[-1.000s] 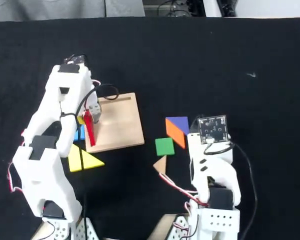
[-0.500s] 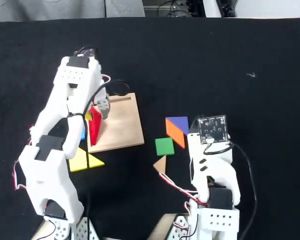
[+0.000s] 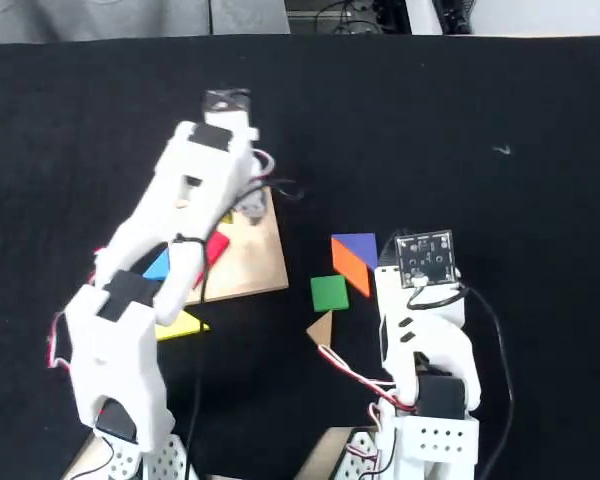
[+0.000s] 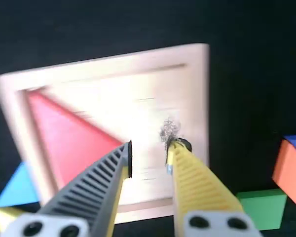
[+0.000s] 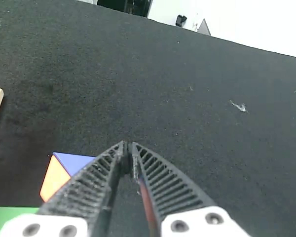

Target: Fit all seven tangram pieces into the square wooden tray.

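Note:
The square wooden tray [image 3: 255, 255] [image 4: 192, 94] lies left of centre. A red triangle [image 4: 64, 133] [image 3: 217, 247] lies flat inside it against one corner. My left gripper [image 4: 149, 150] [image 3: 251, 204] hovers over the tray's bare floor, open, with nothing between its fingers. A light blue piece [image 3: 158, 264] [image 4: 17, 190] and a yellow triangle [image 3: 183, 322] lie left of the tray. To its right lie a blue triangle [image 3: 361, 243] [image 5: 74, 160], an orange parallelogram [image 3: 349, 266] [image 5: 54, 180], a green square [image 3: 329, 292] [image 4: 264, 207] and a tan triangle [image 3: 321, 327]. My right gripper [image 5: 127, 148] is shut and empty, beside the blue triangle.
The black table top stretches bare to the far side and to the right. The right arm's base [image 3: 425, 400] stands at the near edge, close to the tan triangle. The left arm [image 3: 140, 290] reaches over the tray's left part.
The left arm swung from the tray's left edge toward its far right. The red triangle, held on edge before, now lies flat in the tray, released. The right arm stayed still.

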Controlling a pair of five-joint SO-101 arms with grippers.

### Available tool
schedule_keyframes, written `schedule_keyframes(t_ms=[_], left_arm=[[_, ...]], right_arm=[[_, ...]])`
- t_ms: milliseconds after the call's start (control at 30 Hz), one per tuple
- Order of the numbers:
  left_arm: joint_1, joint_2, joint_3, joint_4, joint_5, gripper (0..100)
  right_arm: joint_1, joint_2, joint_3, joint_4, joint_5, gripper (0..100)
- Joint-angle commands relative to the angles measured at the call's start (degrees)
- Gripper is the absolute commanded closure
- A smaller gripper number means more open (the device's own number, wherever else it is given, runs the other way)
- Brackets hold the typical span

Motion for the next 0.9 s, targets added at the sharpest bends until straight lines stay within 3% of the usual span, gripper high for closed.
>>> schedule_keyframes(t_ms=[0,433,633,867], left_arm=[[2.24,-0.09,-0.48,-3.52,0.35,86],[-1.8,8.79,0.4,-4.75,0.0,86],[-1.98,8.0,-0.31,1.67,-3.25,86],[-4.79,4.66,0.4,3.43,-4.57,86]], right_arm=[[-0.62,-4.26,-0.22,-1.05,-0.35,98.6],[-0.62,-4.26,-0.22,-1.05,-0.35,98.6],[-0.62,-4.26,-0.22,-1.05,-0.35,98.6],[-0.62,-4.26,-0.22,-1.05,-0.35,98.6]])
